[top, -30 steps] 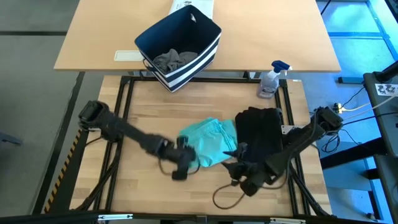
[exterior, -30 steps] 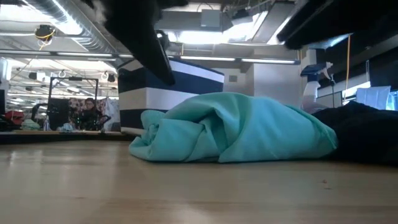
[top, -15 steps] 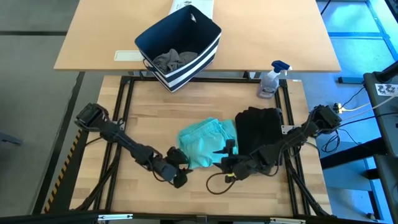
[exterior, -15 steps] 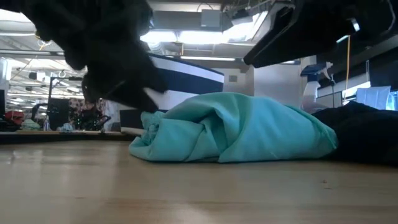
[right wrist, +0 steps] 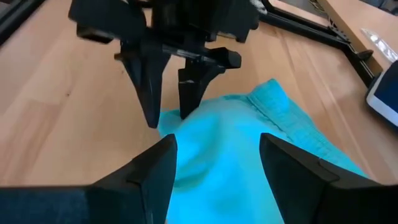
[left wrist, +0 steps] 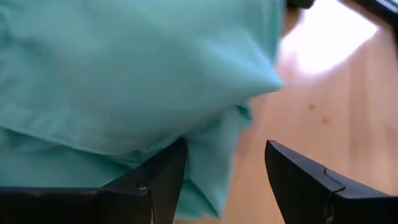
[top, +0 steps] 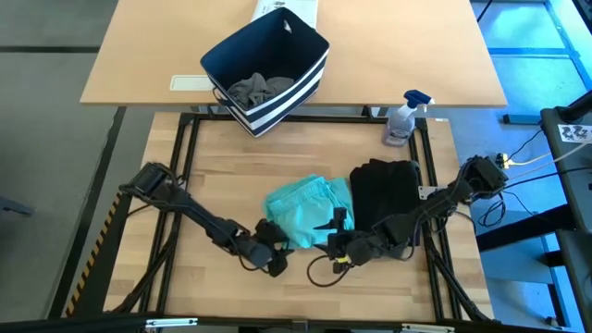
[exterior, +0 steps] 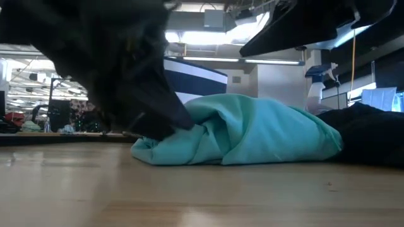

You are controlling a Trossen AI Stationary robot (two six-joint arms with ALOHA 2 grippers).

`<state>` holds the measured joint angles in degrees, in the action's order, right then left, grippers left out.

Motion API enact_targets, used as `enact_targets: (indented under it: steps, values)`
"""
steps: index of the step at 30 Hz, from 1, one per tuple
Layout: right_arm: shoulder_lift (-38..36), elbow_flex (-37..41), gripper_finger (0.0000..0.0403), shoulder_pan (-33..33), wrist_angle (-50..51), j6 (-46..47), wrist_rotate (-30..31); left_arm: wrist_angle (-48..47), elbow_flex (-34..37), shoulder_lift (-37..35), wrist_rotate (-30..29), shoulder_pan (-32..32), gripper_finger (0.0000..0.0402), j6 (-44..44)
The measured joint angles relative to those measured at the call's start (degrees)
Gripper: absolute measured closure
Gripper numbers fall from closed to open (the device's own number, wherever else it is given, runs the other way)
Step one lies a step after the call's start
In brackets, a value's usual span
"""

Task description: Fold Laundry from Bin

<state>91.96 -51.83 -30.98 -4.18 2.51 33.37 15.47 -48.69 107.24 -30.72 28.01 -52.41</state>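
A crumpled teal piece point(top: 308, 213) of the laundry lies mid-table, with a folded black piece point(top: 384, 190) to its right. My left gripper point(top: 279, 244) is open and low at the teal piece's near left edge point(left wrist: 214, 180), its fingers astride that edge. My right gripper point(top: 326, 243) hangs open above the teal piece's near edge point(right wrist: 217, 155) and touches nothing. The navy striped bin point(top: 277, 46) stands on the far table with a grey garment point(top: 259, 90) inside it. My left gripper slants down from the table's far left side. One finger point(right wrist: 191, 93) stands at the teal piece's near left edge point(right wrist: 180, 121) and the other point(right wrist: 148, 93) over bare wood. I cannot tell whether either finger touches the cloth, which lies slack on the table.
A spray bottle point(top: 404, 118) stands at the far right by the black frame rail point(top: 305, 116). A loose cable loop point(top: 322, 271) hangs from my right gripper. Bare wood point(top: 231, 176) shows left of the teal piece.
My left gripper has come down and gone toward the teal piece's near left edge, rolling as it went, and stays open. My right gripper has shifted toward the table's left, to the teal piece's near edge. The cloth has not moved.
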Motion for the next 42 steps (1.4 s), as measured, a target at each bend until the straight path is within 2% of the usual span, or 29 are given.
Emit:
enact_targets:
  steps: [3,6,13,16,31,35,42]
  values:
    - [0.00,0.00,0.0173,0.85,0.82,-0.01,-0.51,0.66,0.00,1.59,0.05,-0.95,0.0188,-0.87]
    - [0.00,0.96,0.0173,2.93,-0.22,-0.02,-3.49,4.69,0.00,2.41,0.28,-1.48,0.0188,1.01]
    - [0.00,11.00,0.0173,9.81,-15.82,1.41,-12.12,9.73,0.00,2.41,-0.08,-0.89,0.0188,5.47]
    - [0.00,13.26,0.0173,12.04,-18.77,3.09,-15.00,9.57,0.00,2.41,-0.12,-1.32,0.0188,5.53]
    - [0.00,14.05,0.0173,13.11,-20.31,4.63,-16.00,11.22,-0.02,2.41,-0.28,-2.86,0.0188,7.17]
    - [0.01,14.08,0.0173,13.11,-21.99,4.68,-16.01,11.12,-0.86,2.41,-2.49,-2.91,0.0188,9.51]
    - [0.02,14.08,0.0173,13.11,-22.12,4.70,-15.98,10.83,-3.62,2.41,-2.31,-3.43,0.0188,14.01]
